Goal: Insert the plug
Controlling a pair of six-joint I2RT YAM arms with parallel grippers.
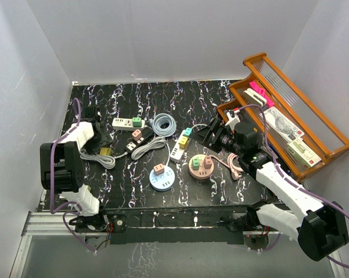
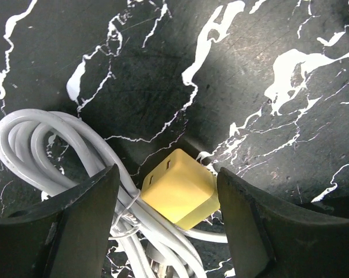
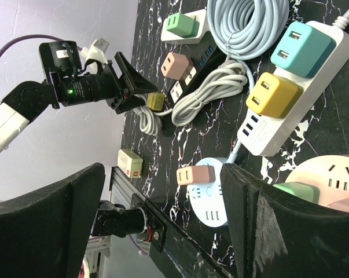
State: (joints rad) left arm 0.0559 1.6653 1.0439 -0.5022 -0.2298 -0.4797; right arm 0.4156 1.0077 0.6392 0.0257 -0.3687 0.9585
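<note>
A yellow plug (image 2: pixel 180 188) lies beside a tied bundle of grey cable (image 2: pixel 58 150) on the black marble table; in the top view the yellow plug (image 1: pixel 106 152) is at the left. My left gripper (image 2: pixel 168 217) is open and low over it, one finger on each side, the right finger close to the plug's side. My right gripper (image 1: pixel 208 134) is open and empty, held above the table's middle right and facing left; the left one also shows in the right wrist view (image 3: pixel 162 226). A white power strip (image 1: pixel 121 122) holds a green plug.
A black strip (image 1: pixel 140 141) with a pink plug, a white strip (image 1: pixel 179 147) with teal and yellow plugs, a round blue socket (image 1: pixel 162 180), a round pink socket (image 1: pixel 201 168) and a coiled cable (image 1: pixel 164 124) fill the middle. A wooden tray (image 1: pixel 313 124) stands right.
</note>
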